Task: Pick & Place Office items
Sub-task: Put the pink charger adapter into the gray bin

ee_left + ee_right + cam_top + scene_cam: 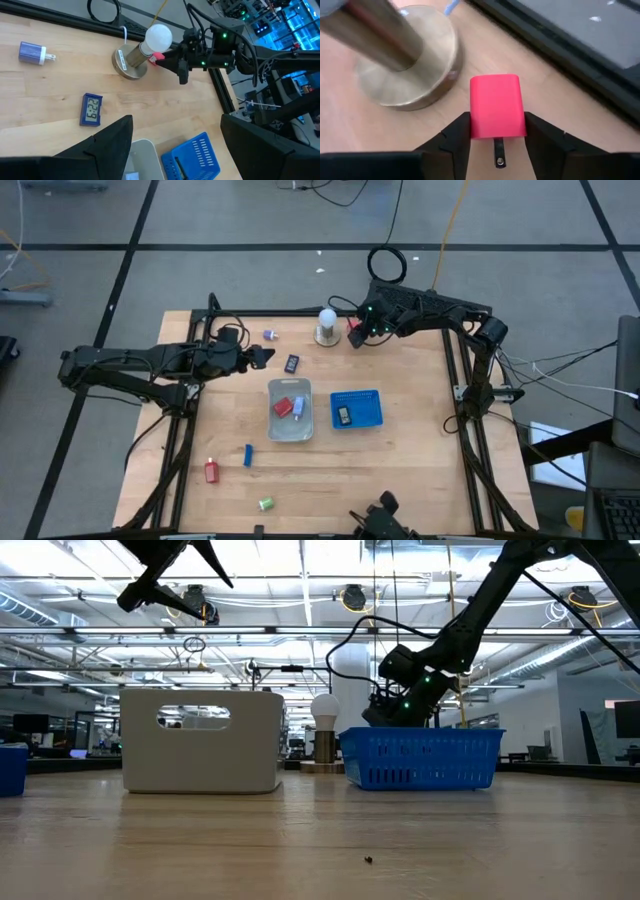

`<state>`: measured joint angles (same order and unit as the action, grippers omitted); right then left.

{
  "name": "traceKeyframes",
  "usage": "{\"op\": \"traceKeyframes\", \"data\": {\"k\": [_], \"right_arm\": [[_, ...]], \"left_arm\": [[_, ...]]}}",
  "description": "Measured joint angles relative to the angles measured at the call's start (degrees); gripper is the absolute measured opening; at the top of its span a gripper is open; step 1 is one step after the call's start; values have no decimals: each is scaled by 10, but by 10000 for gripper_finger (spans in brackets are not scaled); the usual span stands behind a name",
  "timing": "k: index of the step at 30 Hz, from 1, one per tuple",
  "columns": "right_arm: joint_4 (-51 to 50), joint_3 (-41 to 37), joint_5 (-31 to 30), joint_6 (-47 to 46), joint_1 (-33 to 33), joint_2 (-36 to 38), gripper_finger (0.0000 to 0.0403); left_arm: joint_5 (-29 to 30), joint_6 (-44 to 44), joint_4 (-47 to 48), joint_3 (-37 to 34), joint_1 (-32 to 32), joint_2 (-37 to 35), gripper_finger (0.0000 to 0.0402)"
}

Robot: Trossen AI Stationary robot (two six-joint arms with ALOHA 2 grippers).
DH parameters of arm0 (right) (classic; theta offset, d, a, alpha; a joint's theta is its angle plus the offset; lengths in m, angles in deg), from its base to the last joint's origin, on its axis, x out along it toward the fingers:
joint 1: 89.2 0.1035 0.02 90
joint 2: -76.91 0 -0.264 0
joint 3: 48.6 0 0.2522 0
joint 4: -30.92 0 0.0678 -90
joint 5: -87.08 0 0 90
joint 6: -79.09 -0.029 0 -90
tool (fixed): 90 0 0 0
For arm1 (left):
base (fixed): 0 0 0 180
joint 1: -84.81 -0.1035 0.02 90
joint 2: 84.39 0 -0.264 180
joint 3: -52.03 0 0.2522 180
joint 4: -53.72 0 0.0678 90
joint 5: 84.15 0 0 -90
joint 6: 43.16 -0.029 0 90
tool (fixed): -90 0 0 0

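Right gripper [497, 131] is pinching the red charger [497, 106] near the table's [400, 460] far edge, just beside the lamp base [407, 75]. Left gripper [175, 145] is hovering with fingers spread, empty, near the far-left part above the small clock [91, 109].

A small red block [497, 106] with a metal prong is clamped at the table's far edge. A purple plug [270, 334] and a black clock [292, 363] lie nearby. A red item [211, 471], a blue one [248, 455] and a green one [265, 503] are scattered near the front-left.
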<state>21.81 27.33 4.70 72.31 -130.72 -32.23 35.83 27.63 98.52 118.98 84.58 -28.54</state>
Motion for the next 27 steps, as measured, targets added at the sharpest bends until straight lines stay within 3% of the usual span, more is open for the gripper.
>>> {"op": "traceKeyframes", "data": {"k": [10, 27], "right_arm": [[-19, 0, 46, -13, 1, 31, 152], [-104, -1, 45, -35, 33, 184, 146]], "left_arm": [[-60, -15, 51, 0, 0, 0, 305], [-65, -12, 86, 0, 0, 0, 305]]}}
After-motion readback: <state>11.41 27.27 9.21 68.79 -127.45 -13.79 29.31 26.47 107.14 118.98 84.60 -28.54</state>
